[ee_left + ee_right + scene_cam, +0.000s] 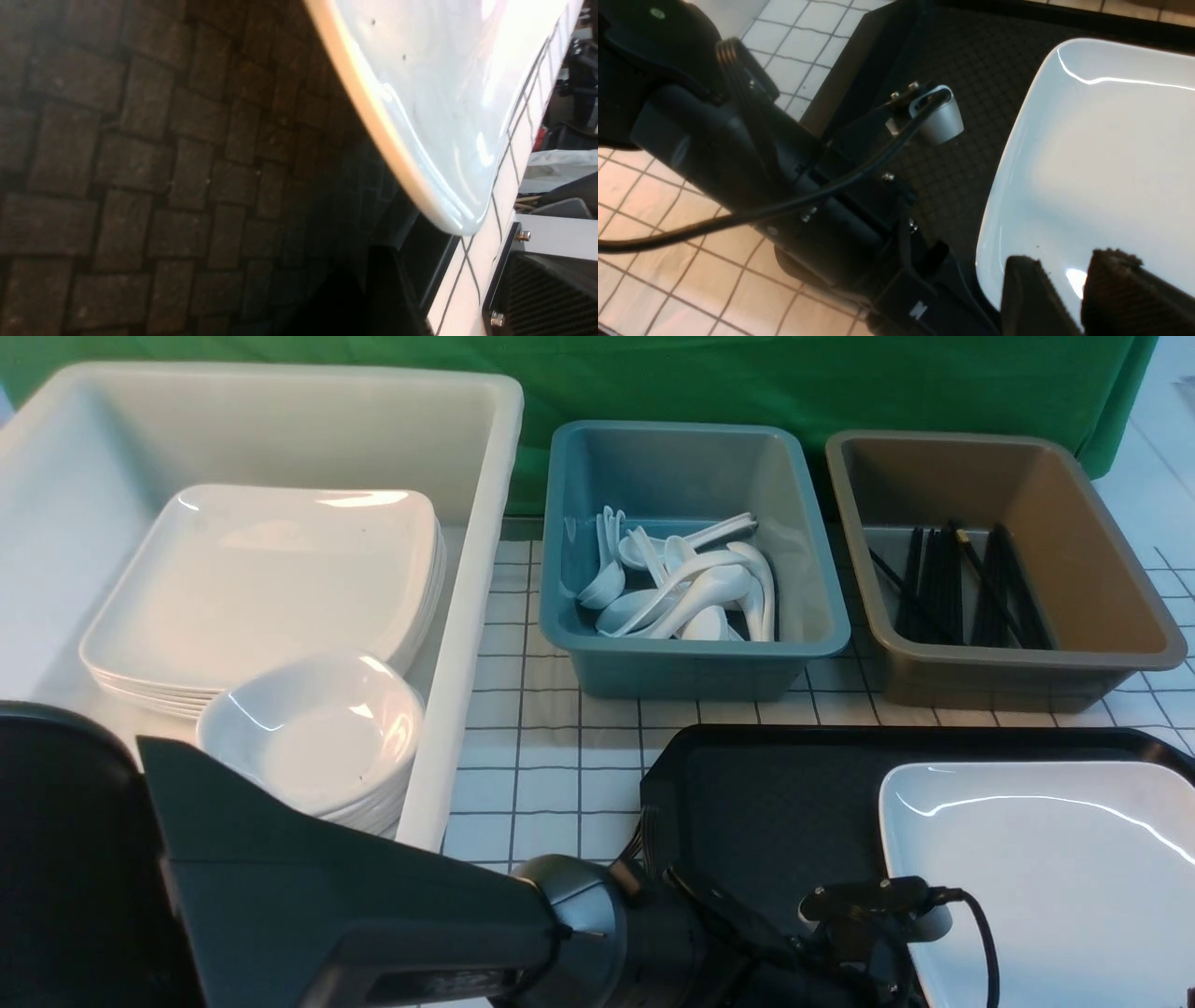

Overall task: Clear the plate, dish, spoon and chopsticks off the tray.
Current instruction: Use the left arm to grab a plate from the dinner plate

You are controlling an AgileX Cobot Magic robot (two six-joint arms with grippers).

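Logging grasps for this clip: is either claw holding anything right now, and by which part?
Right claw is open above the plate, holding nothing. Left claw, beside the plate's edge: cannot tell.

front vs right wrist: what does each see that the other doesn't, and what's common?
Front only: the white tub of stacked crockery, the blue bin of spoons, and the brown bin of black chopsticks.
Right wrist only: the right gripper, open over an edge of the plate.
Both: that plate on the tray, with the left arm reaching over the tray.
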